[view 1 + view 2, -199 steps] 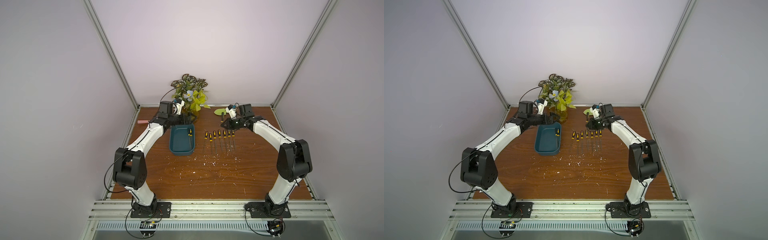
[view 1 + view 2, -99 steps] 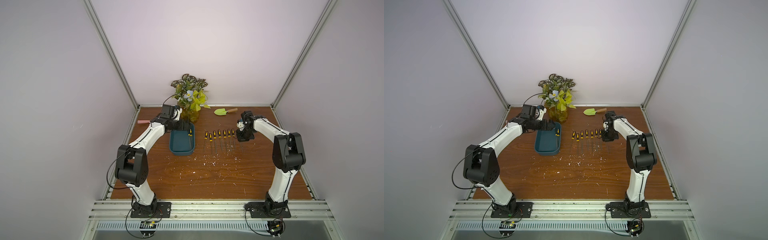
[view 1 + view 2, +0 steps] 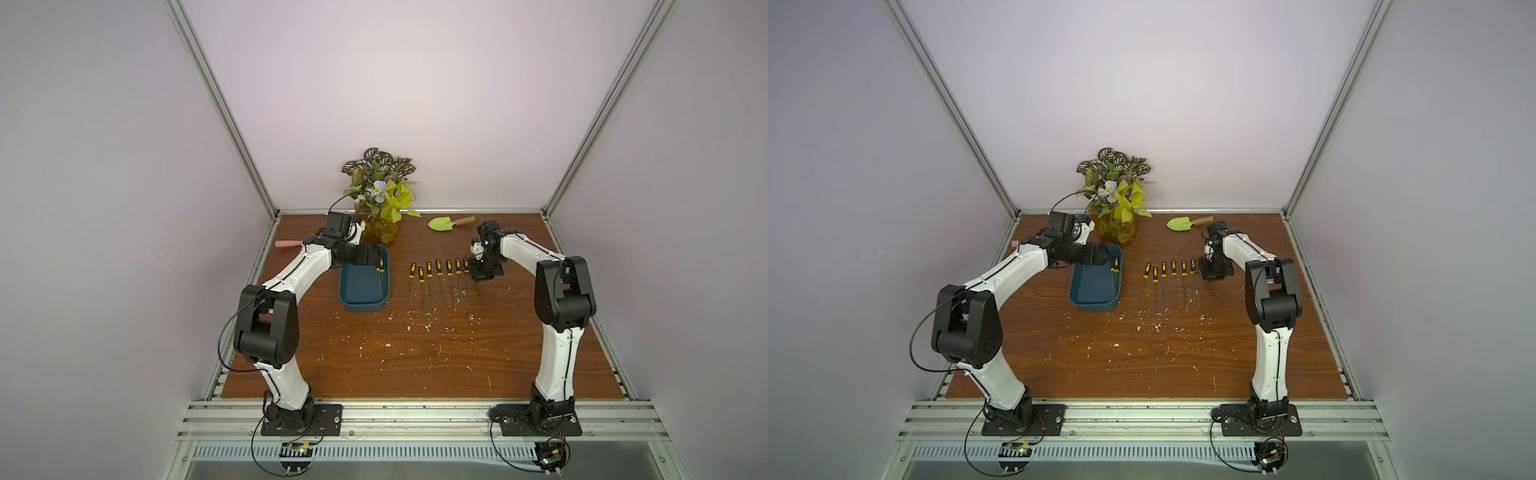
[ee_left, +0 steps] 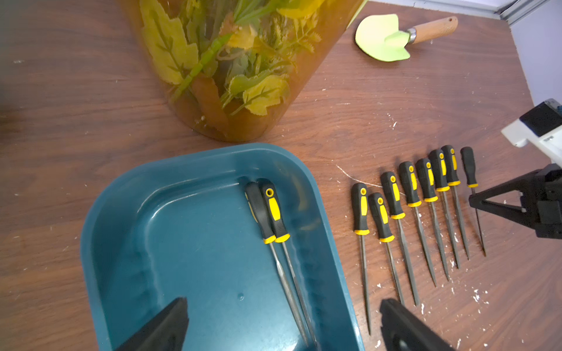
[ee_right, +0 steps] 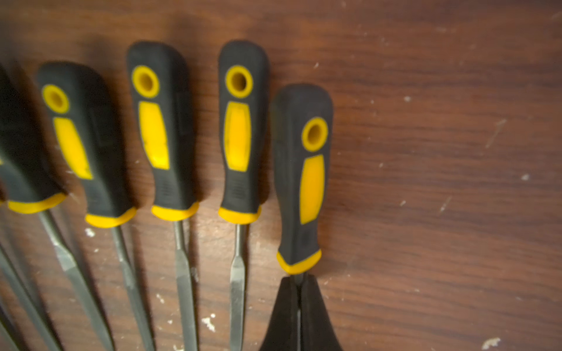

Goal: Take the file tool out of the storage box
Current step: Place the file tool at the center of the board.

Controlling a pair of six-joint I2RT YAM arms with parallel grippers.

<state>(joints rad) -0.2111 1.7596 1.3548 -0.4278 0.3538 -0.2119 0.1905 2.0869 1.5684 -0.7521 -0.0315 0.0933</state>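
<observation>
We see the right arm has swung down from the back edge in the last second: the right claw (image 5: 299,281), pinched together on the shank of the end file (image 5: 301,170), now has it low at the right end of the row of files (image 4: 410,194) on the worktop (image 3: 415,365), not let go yet. The left claw (image 4: 282,307), jaws wide apart, has slid over the back end of the storage box (image 4: 197,243), left of middle toward the back edge. We count two files (image 4: 270,212) along its right wall. We judge one more is out and a left pick comes next.
</observation>
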